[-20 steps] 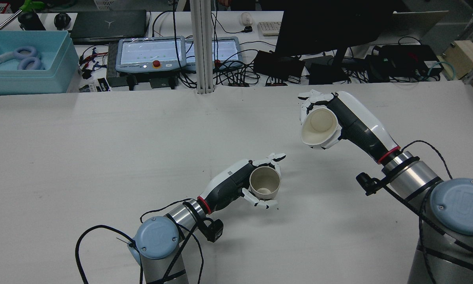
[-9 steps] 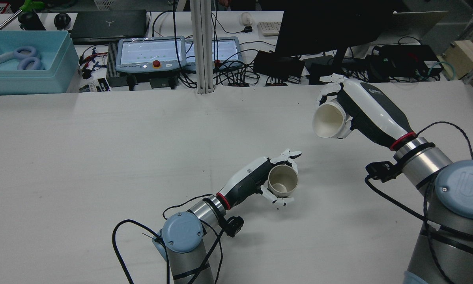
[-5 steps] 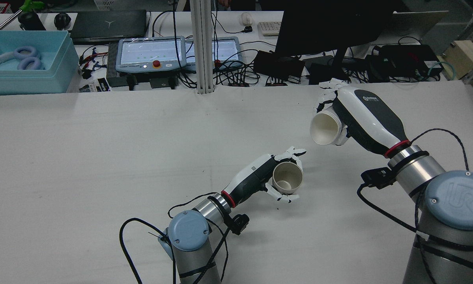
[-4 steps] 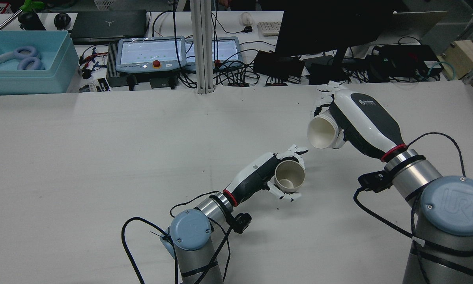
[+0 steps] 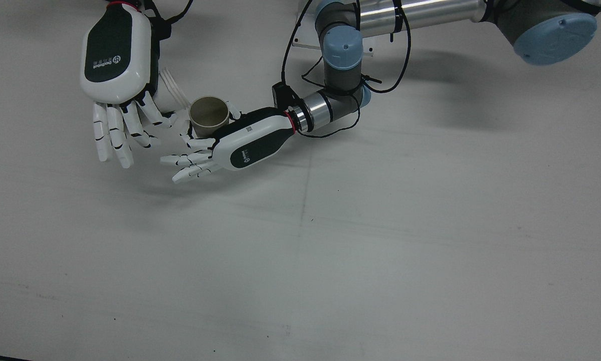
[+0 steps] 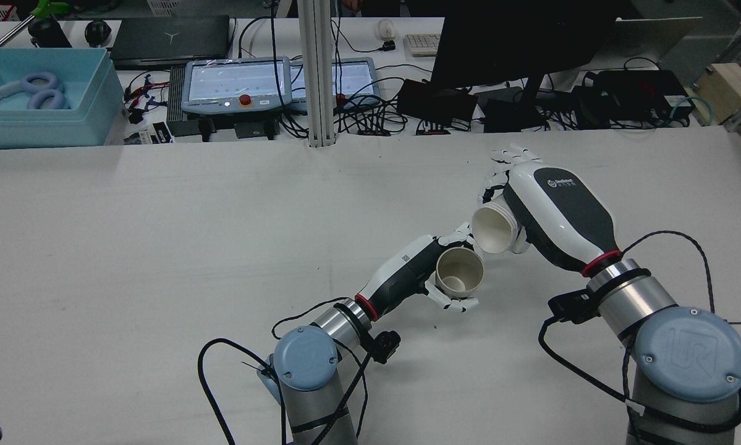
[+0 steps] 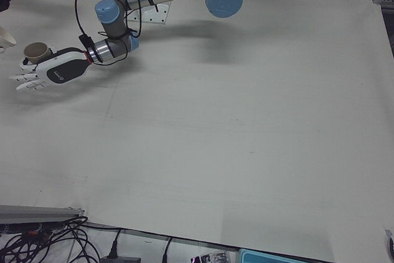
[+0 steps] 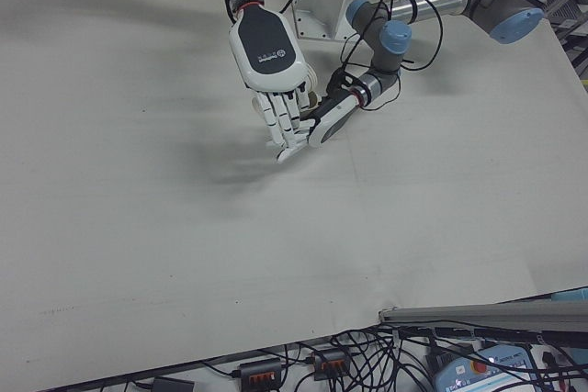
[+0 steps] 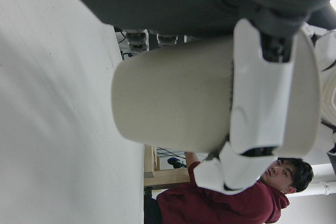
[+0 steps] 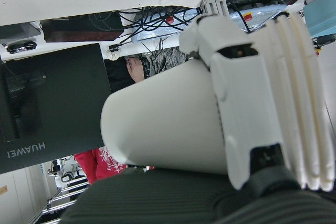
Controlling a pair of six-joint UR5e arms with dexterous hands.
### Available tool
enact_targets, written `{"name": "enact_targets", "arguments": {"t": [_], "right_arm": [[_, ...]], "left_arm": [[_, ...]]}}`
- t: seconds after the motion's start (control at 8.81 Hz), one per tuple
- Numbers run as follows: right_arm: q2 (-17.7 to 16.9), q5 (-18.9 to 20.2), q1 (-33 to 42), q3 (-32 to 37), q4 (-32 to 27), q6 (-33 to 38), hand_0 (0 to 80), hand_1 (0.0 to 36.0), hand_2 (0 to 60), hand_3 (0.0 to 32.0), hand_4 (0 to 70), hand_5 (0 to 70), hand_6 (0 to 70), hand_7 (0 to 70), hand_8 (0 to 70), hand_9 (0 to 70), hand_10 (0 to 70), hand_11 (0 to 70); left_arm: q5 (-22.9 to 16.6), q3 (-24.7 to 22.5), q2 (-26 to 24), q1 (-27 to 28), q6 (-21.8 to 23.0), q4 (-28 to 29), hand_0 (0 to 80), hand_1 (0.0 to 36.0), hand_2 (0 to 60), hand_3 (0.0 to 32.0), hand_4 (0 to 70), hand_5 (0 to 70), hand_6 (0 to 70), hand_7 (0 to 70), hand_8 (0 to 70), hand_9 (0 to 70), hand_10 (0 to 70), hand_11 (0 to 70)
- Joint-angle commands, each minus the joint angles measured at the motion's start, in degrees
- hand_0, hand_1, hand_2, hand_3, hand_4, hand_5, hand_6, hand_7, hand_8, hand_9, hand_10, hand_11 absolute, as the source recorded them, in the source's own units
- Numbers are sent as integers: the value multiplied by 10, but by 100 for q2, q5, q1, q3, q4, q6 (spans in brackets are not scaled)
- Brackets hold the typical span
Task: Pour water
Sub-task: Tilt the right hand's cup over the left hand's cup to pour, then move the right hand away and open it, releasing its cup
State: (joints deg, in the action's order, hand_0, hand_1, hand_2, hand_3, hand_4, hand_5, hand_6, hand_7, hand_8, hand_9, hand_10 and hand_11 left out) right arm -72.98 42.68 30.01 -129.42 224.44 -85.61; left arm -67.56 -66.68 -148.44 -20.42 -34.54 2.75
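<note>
Just beyond the left hand (image 6: 421, 275), wrapped in its curled fingers, the beige cup (image 6: 460, 279) sits close to upright with its mouth open to the ceiling, which suits it as the receiver. The hand grips the cup's wall from the side, so the rim is left clear for whatever comes from above. Up and to the right of it, the right hand (image 6: 546, 213) is closed round the white cup (image 6: 492, 229) and holds it tipped well over, mouth turned down toward the beige cup's rim. The two rims look to be touching or nearly so in the rear view; which, I cannot tell. In the front view the white cup is mostly hidden under the right hand's shell, with only the beige cup (image 5: 208, 116) plainly shown. That tilt reads as the pour itself, at or near its start. No water shows in either cup. The table (image 6: 160, 247) round both hands is bare.
</note>
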Motion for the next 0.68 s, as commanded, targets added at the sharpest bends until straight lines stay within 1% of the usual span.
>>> {"name": "enact_targets", "arguments": {"t": [0.0, 0.23, 0.34, 0.45, 0.57], "right_arm": [[3, -67, -39, 74, 12, -87, 800, 360, 600, 0, 700, 593, 393, 386, 130, 153, 50, 112], [-49, -58, 117, -30, 3, -35, 800, 360, 600, 0, 700, 585, 394, 383, 132, 155, 55, 121], [-119, -15, 258, -353, 3, 52, 800, 360, 566, 0, 700, 562, 386, 372, 134, 158, 62, 132], [-250, 64, 494, -748, 3, 297, 800, 360, 491, 0, 700, 495, 366, 343, 132, 156, 79, 152], [-486, 108, 671, -1004, 3, 847, 800, 360, 444, 0, 700, 458, 380, 341, 143, 164, 99, 175]], "left_arm": [[6, 77, -1, 3, -1, 6, 653, 360, 600, 0, 381, 700, 115, 136, 26, 29, 29, 77], [-11, 42, -1, -5, -1, -3, 648, 360, 600, 0, 375, 700, 111, 133, 25, 28, 28, 75], [-37, -19, 16, -32, 8, -20, 644, 360, 600, 0, 374, 700, 111, 133, 25, 29, 27, 74], [-55, -90, 34, -75, 52, -151, 652, 360, 600, 0, 369, 700, 108, 131, 22, 26, 25, 71], [-73, -247, 60, -128, 61, -274, 650, 360, 600, 0, 368, 700, 107, 130, 21, 23, 21, 66]]}}
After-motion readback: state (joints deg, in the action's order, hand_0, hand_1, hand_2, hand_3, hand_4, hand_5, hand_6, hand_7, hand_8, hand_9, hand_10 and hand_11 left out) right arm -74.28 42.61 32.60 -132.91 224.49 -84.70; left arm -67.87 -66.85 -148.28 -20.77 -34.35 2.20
